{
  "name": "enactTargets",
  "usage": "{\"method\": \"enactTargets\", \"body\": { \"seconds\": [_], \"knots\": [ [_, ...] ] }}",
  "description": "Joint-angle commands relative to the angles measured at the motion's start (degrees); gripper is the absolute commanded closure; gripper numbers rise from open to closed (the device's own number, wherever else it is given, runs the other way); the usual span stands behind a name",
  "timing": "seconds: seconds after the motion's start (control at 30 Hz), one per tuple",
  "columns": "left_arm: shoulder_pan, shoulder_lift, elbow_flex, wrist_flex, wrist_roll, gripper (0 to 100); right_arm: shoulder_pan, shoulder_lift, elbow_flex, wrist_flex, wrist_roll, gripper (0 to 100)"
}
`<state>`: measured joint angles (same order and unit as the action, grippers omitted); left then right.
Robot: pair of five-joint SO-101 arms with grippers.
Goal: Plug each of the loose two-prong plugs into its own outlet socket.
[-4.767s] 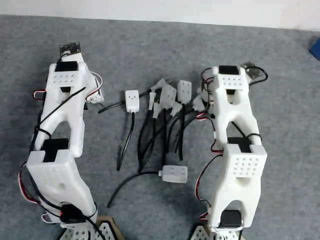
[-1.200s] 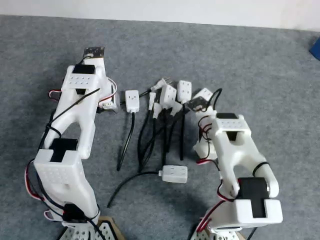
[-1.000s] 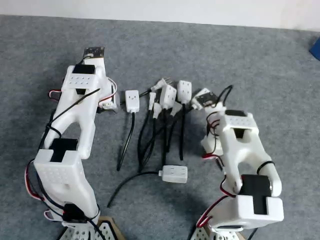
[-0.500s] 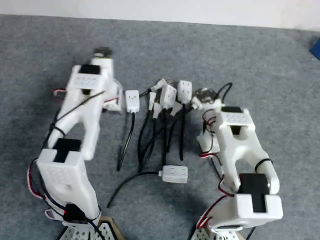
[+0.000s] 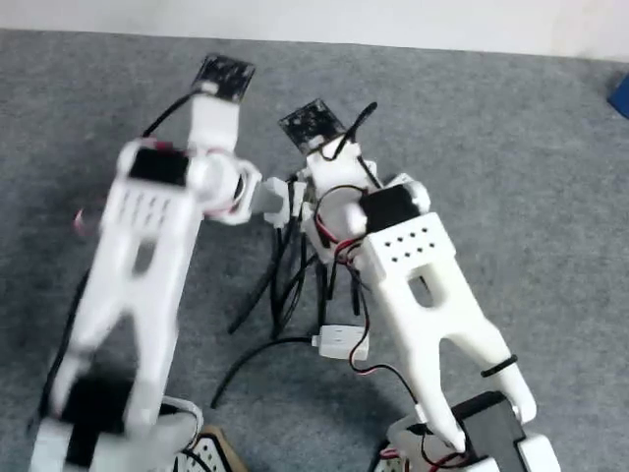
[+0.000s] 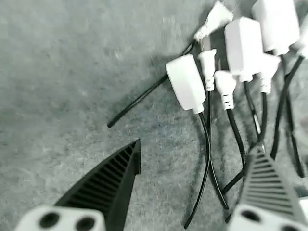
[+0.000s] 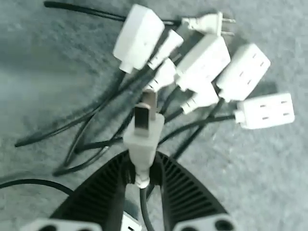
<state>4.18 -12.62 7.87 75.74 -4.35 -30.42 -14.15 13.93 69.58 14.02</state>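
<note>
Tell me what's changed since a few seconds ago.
The right arm swung in over the cord pile; the right tool is shut on a two-prong plug. The left arm reached forward and inward, left tool open. The lone socket block stayed put.

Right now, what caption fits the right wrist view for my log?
Right end effector grips a two-prong plug, prongs toward the clustered outlet sockets.

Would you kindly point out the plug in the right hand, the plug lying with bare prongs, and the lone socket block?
held plug [image 7: 141, 137]: right wrist view, white body behind prongs.
loose plug [image 7: 202, 22]: right wrist view, white body.
lone socket [image 5: 339, 341]: high view, top face.
</note>
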Motion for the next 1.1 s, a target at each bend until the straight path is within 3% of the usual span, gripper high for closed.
{"method": "enactTargets", "body": {
  "seconds": [0.0, 0.17, 0.27, 0.4, 0.7, 1.07],
  "knots": [
    [-0.4, -24.92, 21.67, -12.22, -0.53, 64, -1.63, -2.77, 1.01, -5.05, -0.18, 99.1],
    [-0.4, -38.02, 34.95, -18.9, -0.53, 64, -3.91, -3.12, 12.79, -17.1, -0.35, 99.1],
    [-0.75, -39.87, 37.85, -19.43, -1.85, 62, -5.23, -4.18, 19.74, -24.4, -0.53, 99.1],
    [-0.66, -39.87, 42.77, -26.55, -1.85, 58, -5.67, -12.53, 26.86, -30.02, -0.62, 99.1],
    [2.68, -39.78, 43.74, -28.31, -1.76, 58, -6.9, -25.8, 31.87, -24.66, -0.09, 99.1],
    [2.77, -40.31, 43.65, -28.04, -1.76, 58, -7.69, -15.34, 30.55, -24.22, 1.05, 99.1]
  ]
}}
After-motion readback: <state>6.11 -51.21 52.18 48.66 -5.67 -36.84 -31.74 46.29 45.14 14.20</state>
